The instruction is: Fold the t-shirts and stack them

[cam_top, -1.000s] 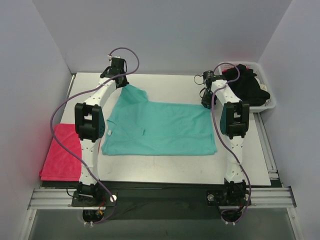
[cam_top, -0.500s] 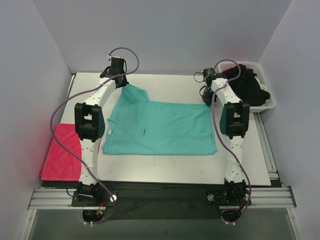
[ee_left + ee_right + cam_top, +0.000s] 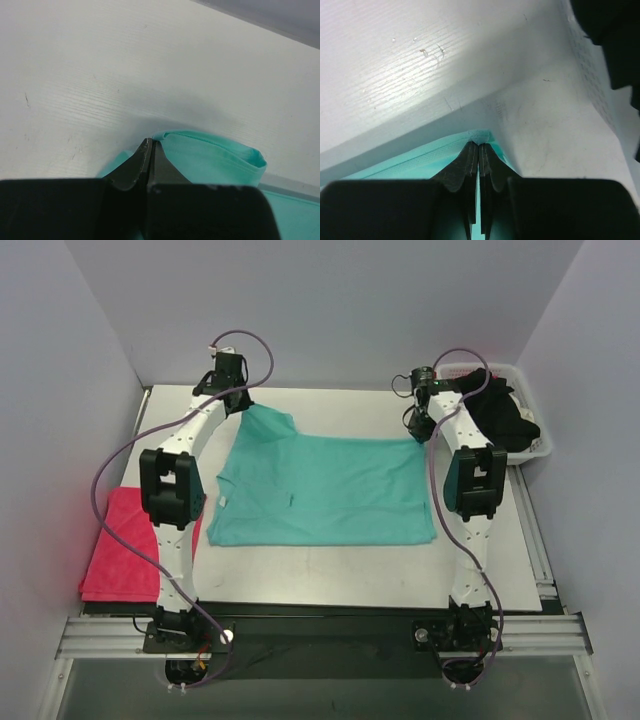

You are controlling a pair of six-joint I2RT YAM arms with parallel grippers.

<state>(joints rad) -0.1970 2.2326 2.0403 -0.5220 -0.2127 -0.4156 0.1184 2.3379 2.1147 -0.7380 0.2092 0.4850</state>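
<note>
I have the teal t-shirt (image 3: 320,490) spread flat across the middle of the table (image 3: 350,585), and both arms reach to its far edge. The left gripper (image 3: 150,146) is pinched on the shirt's far-left corner, fingers together with only a sliver of teal hem between the tips. The right gripper (image 3: 478,146) is clamped the same way on the far-right corner. My worry is how little cloth each bite has. In both wrist views the fabric sits right at the fingertips, so if I draw the far edge toward me for the fold, one corner could slip out and the shirt would land skewed. The far-left corner also looks bunched beside a doubled-over hem, and I could drag that crease into the fold. The basket (image 3: 535,452) of black t-shirts (image 3: 495,415) stands just right of the teal shirt's far-right corner, close enough for my right arm to catch. The pink t-shirt (image 3: 120,545) lies off the teal shirt's near-left side, apart from it.
</note>
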